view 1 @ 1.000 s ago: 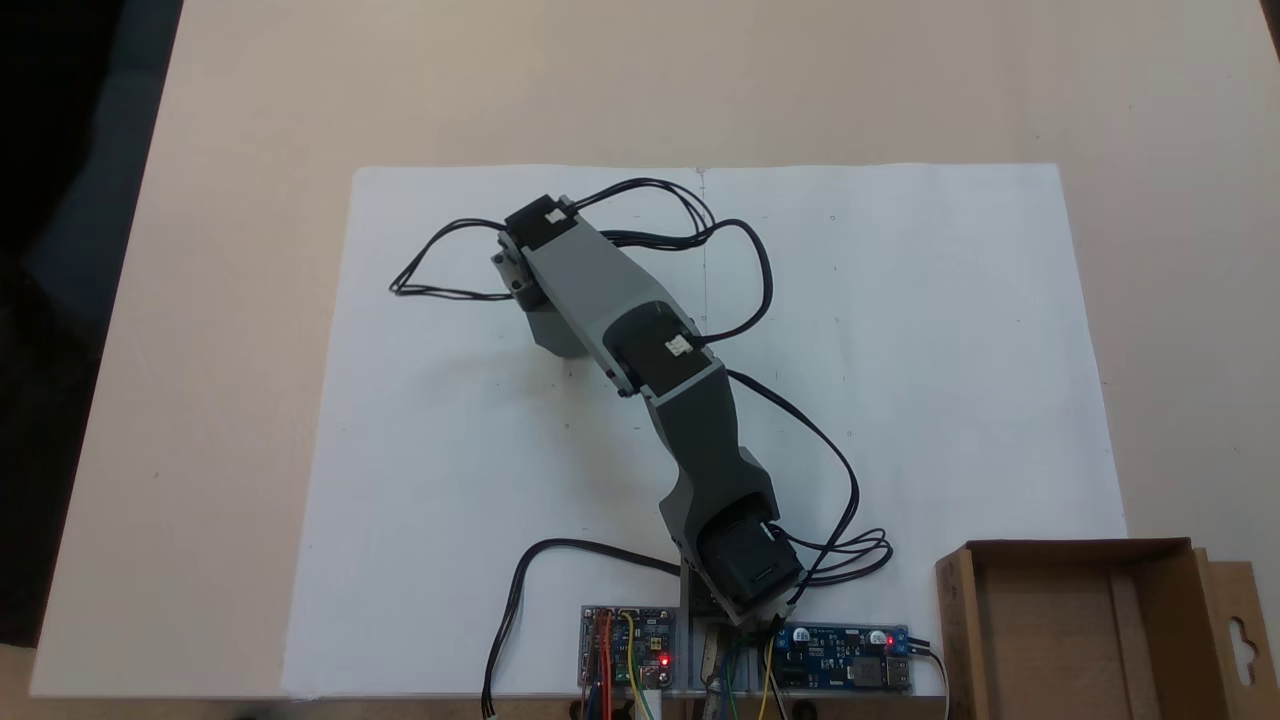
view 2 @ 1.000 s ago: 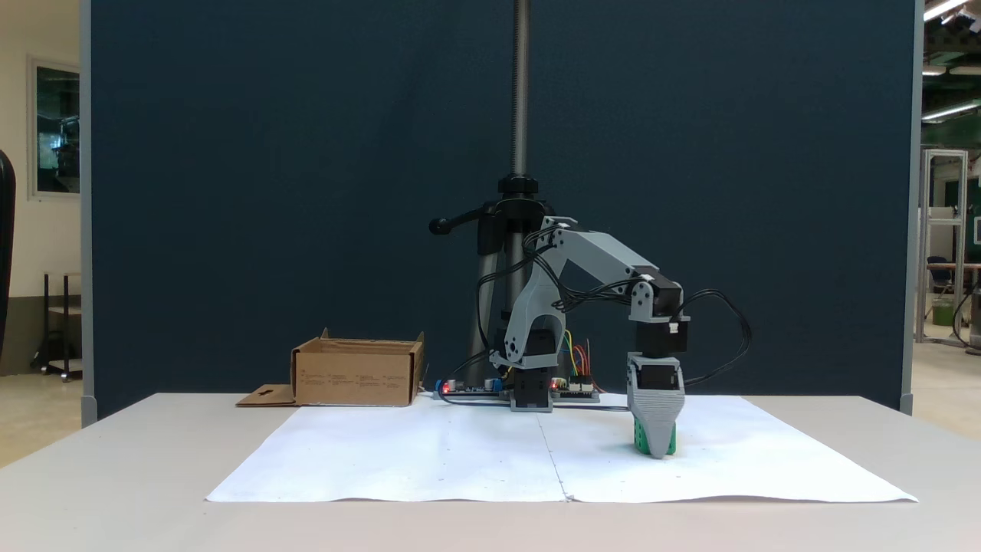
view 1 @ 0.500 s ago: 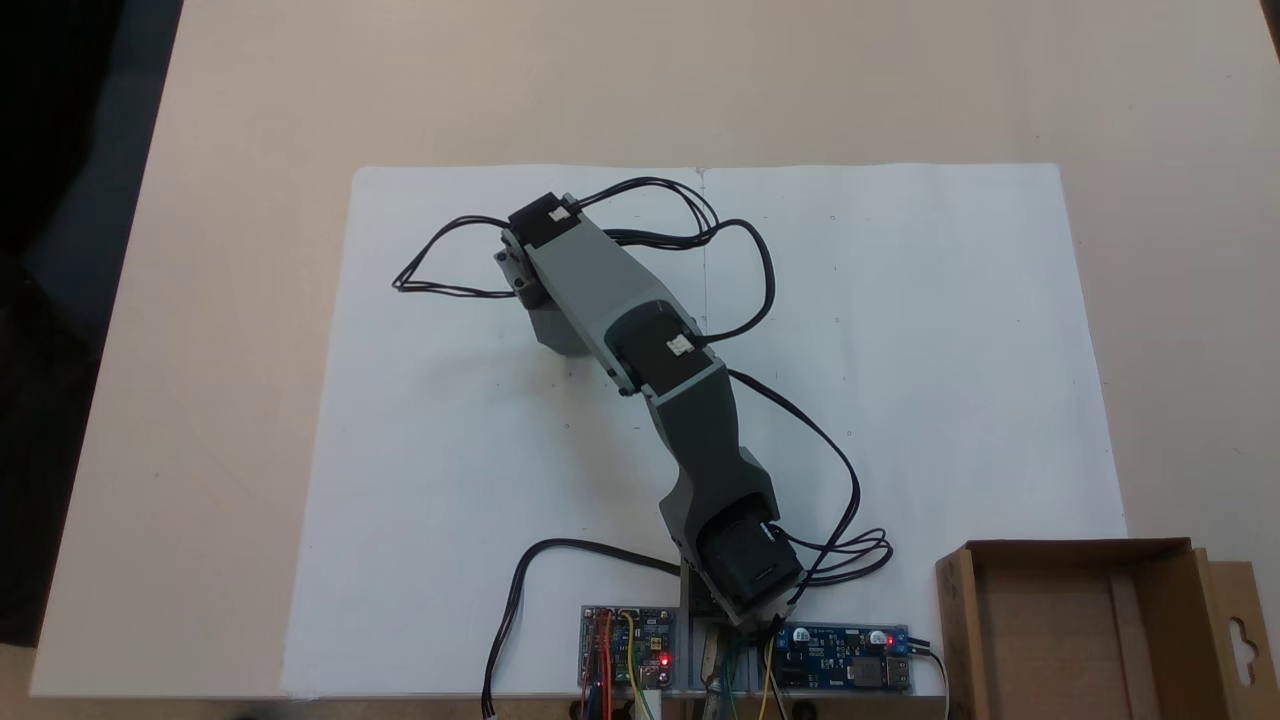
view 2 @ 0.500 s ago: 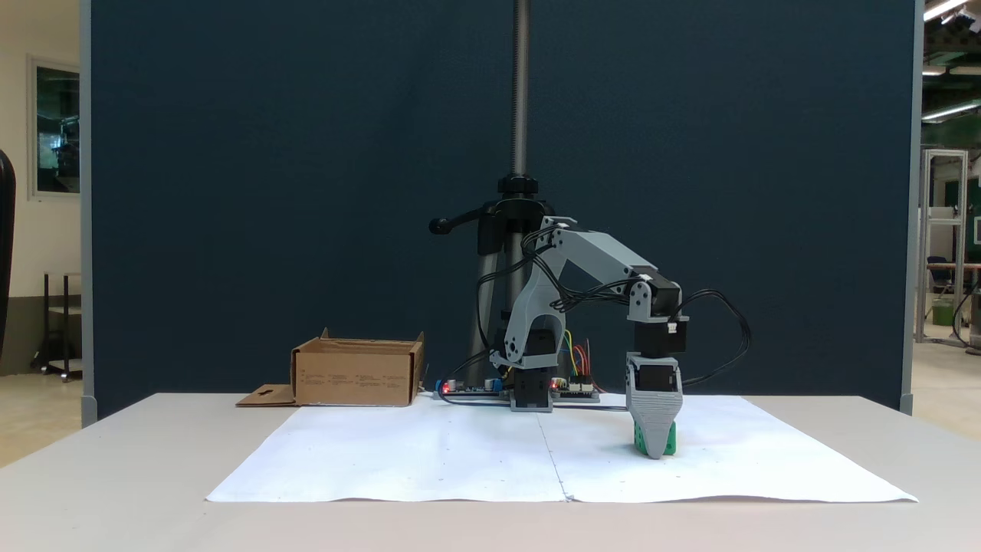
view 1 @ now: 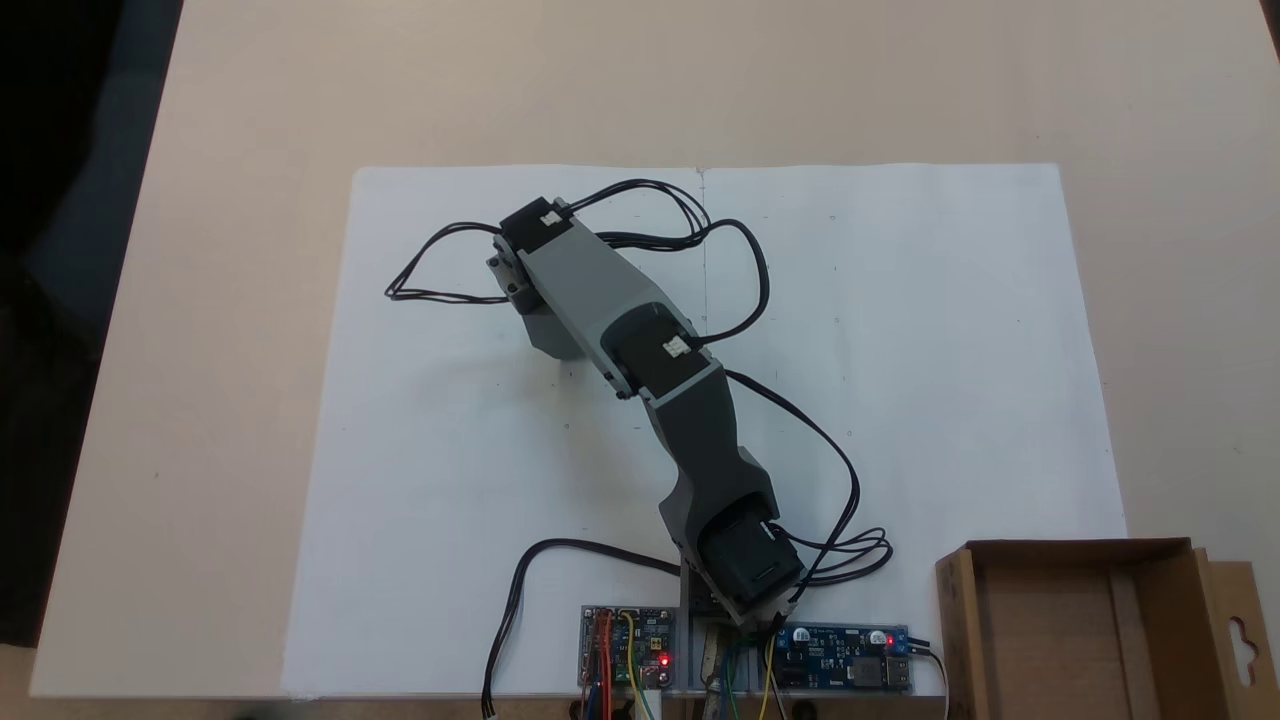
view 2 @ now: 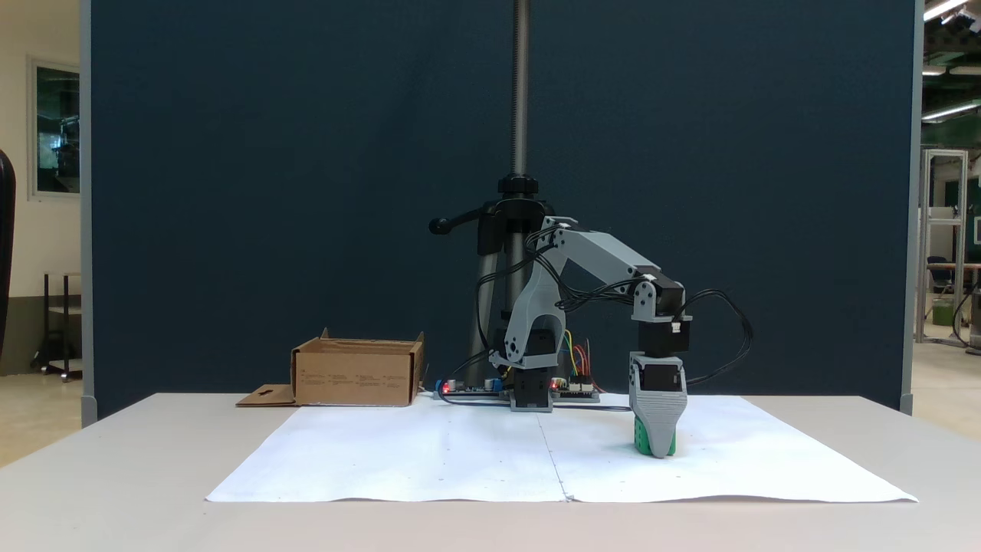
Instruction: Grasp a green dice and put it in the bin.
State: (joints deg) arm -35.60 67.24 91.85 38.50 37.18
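Observation:
The green dice (view 2: pixel 638 442) rests on the white paper right of centre, seen from the side. My gripper (view 2: pixel 657 452) points straight down over it, its grey front finger (view 2: pixel 657 414) covering the dice's middle so green shows on both sides. The jaws stand one behind the other, so their gap is hidden. In the fixed view from above, the wrist (view 1: pixel 545 270) covers both dice and jaws. The brown cardboard bin (view 2: pixel 356 374) stands at the back left of the side view, and in the view from above the bin (view 1: pixel 1040 640) sits at the bottom right with its hang-hole flap.
A large white paper sheet (view 1: pixel 950 330) covers the table middle. Circuit boards (view 1: pixel 845 655) with lit red lights flank the arm's base. Black cables (view 1: pixel 440 265) loop off the wrist. A tripod pole (view 2: pixel 520 92) rises behind the base against a dark blue panel.
The wrist has hardly shifted, and the gripper has stayed at the same height over the dice. The dice stays on the paper.

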